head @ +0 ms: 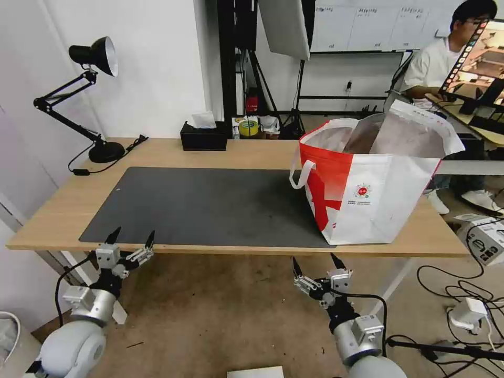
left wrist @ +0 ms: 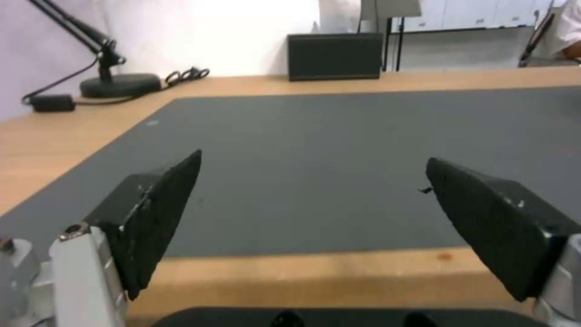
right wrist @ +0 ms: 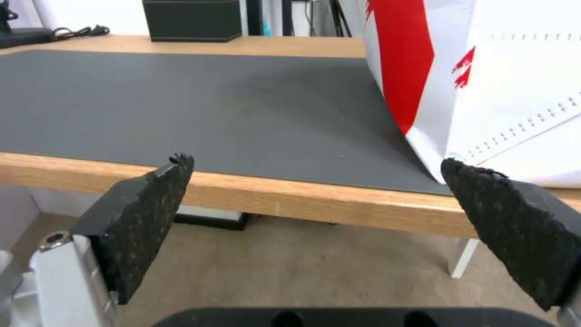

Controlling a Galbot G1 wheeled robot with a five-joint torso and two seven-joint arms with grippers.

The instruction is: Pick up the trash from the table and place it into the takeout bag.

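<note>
The left tool [head: 131, 237] hangs at the near edge of the surface [head: 63, 210], fingers spread wide with nothing between them, touching nothing; its tips sit just over the near left corner of the dark grey mat [head: 210, 205]. The right tool [head: 314, 264] is lower, below and in front of the surface's near edge, fingers likewise wide apart and empty, pointing toward the mat and the takeout bag [head: 378, 194].

The red-and-white takeout bag stands upright on the right end of the surface, partly on the mat, its mouth open with the silver foil lining showing and a white loop handle [head: 300, 176] drooping on its left side. At the far edge sits a black tissue box [head: 203, 136], and a black desk lamp [head: 97, 94] stands at the far left corner with its cord [head: 113, 157] trailing across the wood.
</note>
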